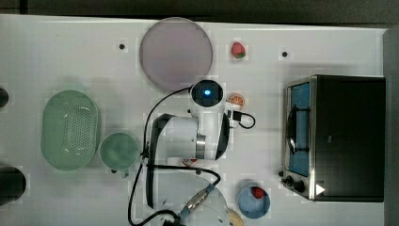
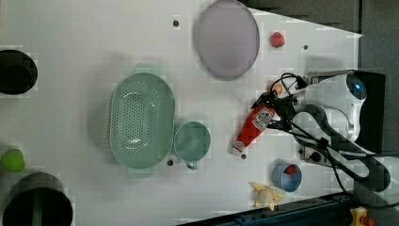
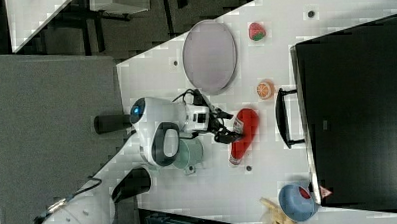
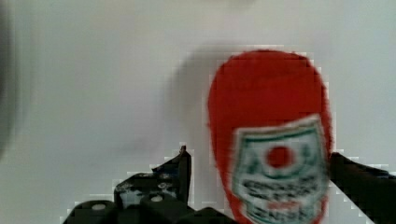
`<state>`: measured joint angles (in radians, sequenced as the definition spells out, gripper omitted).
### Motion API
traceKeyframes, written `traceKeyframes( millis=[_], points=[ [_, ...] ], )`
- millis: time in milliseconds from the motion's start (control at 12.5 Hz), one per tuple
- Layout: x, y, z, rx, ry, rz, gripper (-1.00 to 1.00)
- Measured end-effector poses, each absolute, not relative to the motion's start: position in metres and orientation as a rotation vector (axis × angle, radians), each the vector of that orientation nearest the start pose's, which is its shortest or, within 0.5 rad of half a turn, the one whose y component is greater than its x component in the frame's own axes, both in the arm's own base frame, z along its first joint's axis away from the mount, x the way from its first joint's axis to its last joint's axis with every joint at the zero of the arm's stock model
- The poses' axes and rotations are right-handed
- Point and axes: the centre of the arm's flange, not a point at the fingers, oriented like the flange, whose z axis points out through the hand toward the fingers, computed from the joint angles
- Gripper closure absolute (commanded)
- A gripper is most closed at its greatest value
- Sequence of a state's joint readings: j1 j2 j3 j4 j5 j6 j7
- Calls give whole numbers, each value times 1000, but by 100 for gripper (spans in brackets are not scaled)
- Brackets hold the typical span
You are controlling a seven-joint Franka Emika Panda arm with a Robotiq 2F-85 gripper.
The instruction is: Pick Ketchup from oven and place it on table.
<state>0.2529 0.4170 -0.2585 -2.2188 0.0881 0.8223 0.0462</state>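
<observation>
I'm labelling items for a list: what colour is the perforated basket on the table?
The colander basket is pale mint green, clearest in the left view.

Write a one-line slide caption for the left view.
Slim red plastic ketchup bottle lying on the white table, between the open black gripper's fingers.

White desk (image 1: 61,52), few small dark holes. Top view, clock from desk centre: grey round plate (image 1: 176,53) at 12; strawberry (image 1: 238,49) at 1; orange slice (image 1: 236,100) near centre; black oven (image 1: 336,137) at 3; blue bowl (image 1: 253,202) at 5; green cup (image 1: 118,151) and green colander (image 1: 69,129) at 9, touching. Left view: ketchup (image 2: 252,128) lying flat on desk between cup and oven; yellow banana-like item (image 2: 265,194) at 5.
</observation>
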Motion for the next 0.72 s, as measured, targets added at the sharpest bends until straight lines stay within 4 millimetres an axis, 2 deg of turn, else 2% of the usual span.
traceKeyframes(
  millis=[160, 320, 480, 560, 720],
  points=[
    [529, -6, 212, -2911, 1412, 277, -100],
    [529, 0, 277, -2912, 1364, 280, -100],
    [538, 5, 367, -2876, 1320, 225, -100],
    [545, 6, 421, -2850, 1297, 145, -100],
    [546, 4, 530, -2790, 1254, -19, -100]
  ],
)
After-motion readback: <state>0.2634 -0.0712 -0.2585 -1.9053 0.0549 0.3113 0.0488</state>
